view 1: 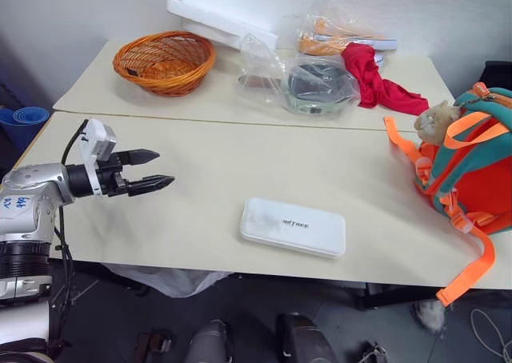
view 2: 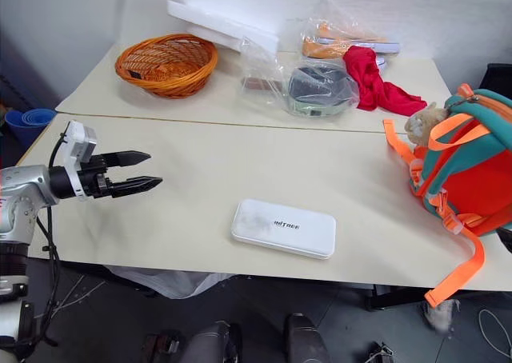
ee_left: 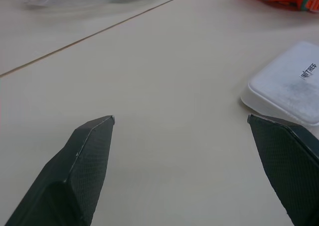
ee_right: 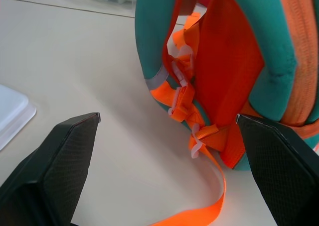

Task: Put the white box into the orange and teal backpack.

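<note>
Two grippers: both are standing empty with fingers wide apart, so you are holding nothing yet.
Step in hand: you are looking at the approach, as I judge it; the white box (view 1: 293, 227) is lying untouched on the table (view 1: 200, 179).
Left gripper: the left gripper (view 1: 158, 171) is hovering over the table well to the left of the white box, pointing across toward it.
Right gripper: the right gripper (ee_right: 167, 121) is facing the strap side of the orange and teal backpack (view 1: 472, 167), not touching it.
Box position: it is sitting flat near the front edge of the table, well apart from the backpack, which is standing to the box's right at the table's end.
Box axis: its long axis is running left to right along that front edge, tilted slightly so the right end is coming nearer to you; the dark lettering is reading along that axis.
Next move: you are likely needing the left gripper brought to the box's near short end, jaws straddling the thin edge.
Watch: the backpack's opening is not showing from here, so you are probably needing the right gripper to hold it open.
</note>
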{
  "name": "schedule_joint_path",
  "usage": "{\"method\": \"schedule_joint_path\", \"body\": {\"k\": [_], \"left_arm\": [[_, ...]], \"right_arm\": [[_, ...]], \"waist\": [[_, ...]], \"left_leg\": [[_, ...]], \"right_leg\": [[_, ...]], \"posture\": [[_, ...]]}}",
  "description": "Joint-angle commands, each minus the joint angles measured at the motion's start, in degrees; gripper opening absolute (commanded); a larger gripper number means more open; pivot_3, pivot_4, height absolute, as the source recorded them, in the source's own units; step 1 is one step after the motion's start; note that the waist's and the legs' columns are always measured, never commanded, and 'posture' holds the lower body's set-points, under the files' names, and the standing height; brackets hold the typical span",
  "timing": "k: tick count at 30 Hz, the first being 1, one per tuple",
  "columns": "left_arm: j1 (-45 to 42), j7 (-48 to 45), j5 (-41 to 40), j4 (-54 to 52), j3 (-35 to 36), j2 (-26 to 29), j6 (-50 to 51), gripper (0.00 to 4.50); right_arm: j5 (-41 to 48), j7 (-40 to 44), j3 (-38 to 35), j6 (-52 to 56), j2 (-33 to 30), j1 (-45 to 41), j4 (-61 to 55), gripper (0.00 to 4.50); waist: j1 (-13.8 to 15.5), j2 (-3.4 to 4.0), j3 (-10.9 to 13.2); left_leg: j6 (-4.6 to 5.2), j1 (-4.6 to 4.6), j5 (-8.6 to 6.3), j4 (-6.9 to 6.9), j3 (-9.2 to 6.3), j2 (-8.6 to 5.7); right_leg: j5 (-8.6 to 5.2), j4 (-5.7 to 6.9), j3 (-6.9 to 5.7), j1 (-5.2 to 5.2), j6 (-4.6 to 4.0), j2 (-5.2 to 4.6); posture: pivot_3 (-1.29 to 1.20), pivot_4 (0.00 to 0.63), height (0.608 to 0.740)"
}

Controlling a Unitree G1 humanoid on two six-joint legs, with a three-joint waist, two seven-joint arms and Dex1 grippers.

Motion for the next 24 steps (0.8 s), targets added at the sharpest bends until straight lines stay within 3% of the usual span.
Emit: {"method": "schedule_joint_path", "body": {"k": [1,14,23,24], "left_arm": [[-0.59,0.01,-0.62,-1.45,0.76,-0.06,-0.62,4.50],[-0.83,0.96,1.16,-1.22,-0.50,-0.46,-0.19,4.50],[-2.25,-0.72,2.89,-0.50,-3.88,-1.79,-3.65,4.50],[-1.97,-1.43,4.66,-0.16,-5.57,-1.71,-6.12,4.10]], "right_arm": [[0.61,-0.63,-0.18,-0.04,1.02,-0.76,-2.12,4.48],[-1.43,-1.57,0.19,-0.30,1.01,-1.79,-2.43,4.48],[-3.37,-0.59,3.42,-0.97,1.43,0.10,-9.35,4.48],[-3.33,-0.28,3.92,-1.02,1.44,0.19,-10.03,4.09]], "waist": [[-0.01,0.00,0.00],[-0.01,0.00,0.00],[-0.06,0.00,0.00],[-0.04,0.00,0.00]], "left_leg": [[0.00,0.00,0.00,0.00,0.00,0.00],[0.00,0.00,0.00,0.04,0.02,-0.01],[0.01,0.01,0.01,0.10,0.04,-0.02],[0.01,0.01,0.01,0.10,0.05,-0.02]], "right_leg": [[0.00,0.00,0.00,0.00,0.00,0.00],[0.00,0.04,0.00,0.00,0.01,0.00],[0.02,0.10,0.01,0.02,0.04,0.04],[0.02,0.10,0.01,0.01,0.04,0.04]], "posture": [[0.00,0.150,0.740],[0.00,0.150,0.740],[0.00,0.150,0.740],[0.00,0.150,0.740]]}}
